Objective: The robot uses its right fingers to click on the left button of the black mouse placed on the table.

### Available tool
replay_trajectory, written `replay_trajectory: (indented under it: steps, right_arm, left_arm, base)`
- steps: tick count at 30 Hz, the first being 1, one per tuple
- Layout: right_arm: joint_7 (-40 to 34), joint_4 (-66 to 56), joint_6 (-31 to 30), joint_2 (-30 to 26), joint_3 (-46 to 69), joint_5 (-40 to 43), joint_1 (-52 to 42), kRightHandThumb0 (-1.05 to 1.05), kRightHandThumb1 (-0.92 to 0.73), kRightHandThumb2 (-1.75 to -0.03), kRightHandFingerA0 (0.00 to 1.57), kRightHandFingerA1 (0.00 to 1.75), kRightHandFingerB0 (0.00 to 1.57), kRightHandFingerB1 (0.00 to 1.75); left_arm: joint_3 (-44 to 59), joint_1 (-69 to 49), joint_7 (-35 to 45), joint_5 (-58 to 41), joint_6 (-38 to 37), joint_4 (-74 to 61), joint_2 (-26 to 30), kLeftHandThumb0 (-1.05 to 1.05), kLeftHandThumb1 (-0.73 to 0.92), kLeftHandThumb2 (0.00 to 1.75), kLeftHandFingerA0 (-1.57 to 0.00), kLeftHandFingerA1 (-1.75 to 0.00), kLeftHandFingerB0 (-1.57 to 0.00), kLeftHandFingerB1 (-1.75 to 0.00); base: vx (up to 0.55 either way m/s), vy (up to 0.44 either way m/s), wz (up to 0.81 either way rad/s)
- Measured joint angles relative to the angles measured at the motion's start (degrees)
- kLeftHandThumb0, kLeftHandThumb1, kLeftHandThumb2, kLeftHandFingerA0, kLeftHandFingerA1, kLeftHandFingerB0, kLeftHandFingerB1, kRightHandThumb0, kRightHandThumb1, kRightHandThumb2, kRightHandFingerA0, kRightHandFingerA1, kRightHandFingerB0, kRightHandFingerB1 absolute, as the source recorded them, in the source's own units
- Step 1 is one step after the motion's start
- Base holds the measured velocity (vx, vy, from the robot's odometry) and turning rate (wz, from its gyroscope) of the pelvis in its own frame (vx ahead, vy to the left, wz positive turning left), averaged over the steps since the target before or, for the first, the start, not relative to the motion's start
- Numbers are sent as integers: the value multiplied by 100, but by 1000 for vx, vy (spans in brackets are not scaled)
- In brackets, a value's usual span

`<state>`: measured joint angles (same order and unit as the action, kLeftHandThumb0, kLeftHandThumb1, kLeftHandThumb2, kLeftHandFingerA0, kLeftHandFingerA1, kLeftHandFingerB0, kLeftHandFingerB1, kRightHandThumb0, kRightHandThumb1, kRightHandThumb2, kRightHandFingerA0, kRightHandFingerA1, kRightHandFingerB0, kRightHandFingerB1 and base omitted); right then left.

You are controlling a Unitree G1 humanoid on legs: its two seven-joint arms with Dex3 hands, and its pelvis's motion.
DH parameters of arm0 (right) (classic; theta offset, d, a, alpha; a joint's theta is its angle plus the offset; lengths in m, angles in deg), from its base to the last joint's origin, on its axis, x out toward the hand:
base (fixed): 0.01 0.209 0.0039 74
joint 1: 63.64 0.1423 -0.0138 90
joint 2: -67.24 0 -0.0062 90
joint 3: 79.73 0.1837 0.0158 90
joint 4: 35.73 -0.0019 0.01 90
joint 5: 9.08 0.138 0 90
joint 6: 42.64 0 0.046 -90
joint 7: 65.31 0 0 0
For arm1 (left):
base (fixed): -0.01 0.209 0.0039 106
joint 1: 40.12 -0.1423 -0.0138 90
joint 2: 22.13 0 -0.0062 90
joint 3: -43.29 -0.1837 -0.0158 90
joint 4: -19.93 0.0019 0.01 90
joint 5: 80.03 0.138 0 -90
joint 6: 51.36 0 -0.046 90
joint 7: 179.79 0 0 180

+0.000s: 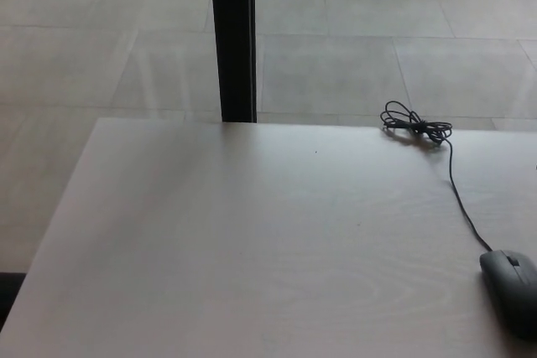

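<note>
I see neither hand, so their state is unknown to me, and the mouse (512, 291) sits at the table's (252, 249) right edge, cord (417, 127) bundled behind it, presumably to favour my right fingers.
</note>
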<state>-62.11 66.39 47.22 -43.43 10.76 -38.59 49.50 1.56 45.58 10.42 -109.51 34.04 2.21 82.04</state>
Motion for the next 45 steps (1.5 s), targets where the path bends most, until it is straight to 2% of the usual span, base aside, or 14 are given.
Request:
replay_trajectory:
  steps: [3,6,14,25,28,29,30,35,37,38,39,42,43,45]
  right_arm:
    - [45,-281,-95,-47,266,69,-147,-82,-76,-64,40,57,43,34]
    - [75,-486,-192,-114,639,174,-317,-78,-60,-101,66,70,32,48]
    - [96,-486,-336,-96,2034,693,-819,-81,-76,-63,86,76,40,41]
    - [81,-303,-647,472,3980,1498,-1443,-78,-64,-99,86,91,24,53]
    - [2,-271,-781,886,4510,1728,-1608,-76,-87,-66,89,80,46,49]
    - [-53,-249,-848,1041,4674,1803,-1631,-58,-66,-111,51,65,17,51]
    - [-119,-216,-928,1229,4874,1899,-1646,-69,-91,-67,49,46,29,43]
    - [-363,104,-1137,1886,5574,2280,-1664,-69,-69,-102,53,62,27,53]
    - [-459,202,-1221,2099,5786,2412,-1665,-67,-85,-65,58,50,26,38]
    - [-476,225,-1233,2135,5819,2436,-1667,-67,-85,-65,57,48,22,35]
    - [-551,343,-1270,2304,5945,2545,-1681,-68,-67,-100,38,57,15,46]
    - [-687,637,-1320,2643,6136,2803,-1756,-63,-83,-65,48,49,26,33]
    - [-706,725,-1321,2718,6150,2875,-1794,-66,-66,-98,46,59,21,47]
    - [-709,907,-1319,2839,6140,3011,-1893,-66,-65,-95,48,59,20,46]
  left_arm:
    - [-4,-6,0,-4,-1,2,0,-88,78,117,-52,-68,-35,-55]
    - [-15,-8,0,-4,-1,6,0,-96,83,93,-52,-65,-34,-49]
    - [-40,-7,-1,-1,-1,11,-12,-91,92,77,-51,-64,-37,-48]
    - [-36,12,-1,-3,1,12,-42,-91,92,79,-55,-63,-37,-44]
    - [-37,8,-1,-2,1,12,-51,-98,82,93,-58,-66,-34,-48]
    - [-38,5,-1,-2,1,13,-52,-94,92,81,-58,-64,-35,-45]
    - [-39,6,-1,-2,1,13,-52,-93,92,80,-57,-63,-36,-45]
    - [-39,23,-1,-3,1,15,-56,-93,92,76,-52,-60,-35,-44]
    - [-41,21,0,-3,1,15,-56,-90,78,117,-52,-67,-33,-54]
    - [-42,20,1,-2,1,15,-57,-93,92,76,-53,-62,-36,-43]
    - [-44,17,1,-3,1,15,-57,-91,92,77,-52,-62,-35,-43]
    - [-41,21,4,-5,1,14,-58,-88,78,116,-49,-67,-31,-54]
    - [-42,20,4,-5,1,14,-57,-91,92,77,-52,-63,-35,-44]
    - [-43,17,4,-4,0,16,-57,-90,76,116,-51,-67,-33,-54]
  base:
    - [0,0,0]
    - [0,0,0]
    - [0,0,0]
    - [0,0,0]
    - [0,0,0]
    - [0,0,0]
    - [0,0,0]
    - [0,0,0]
    - [0,0,0]
    - [0,0,0]
    - [0,0,0]
    - [0,0,0]
    - [0,0,0]
    - [0,0,0]
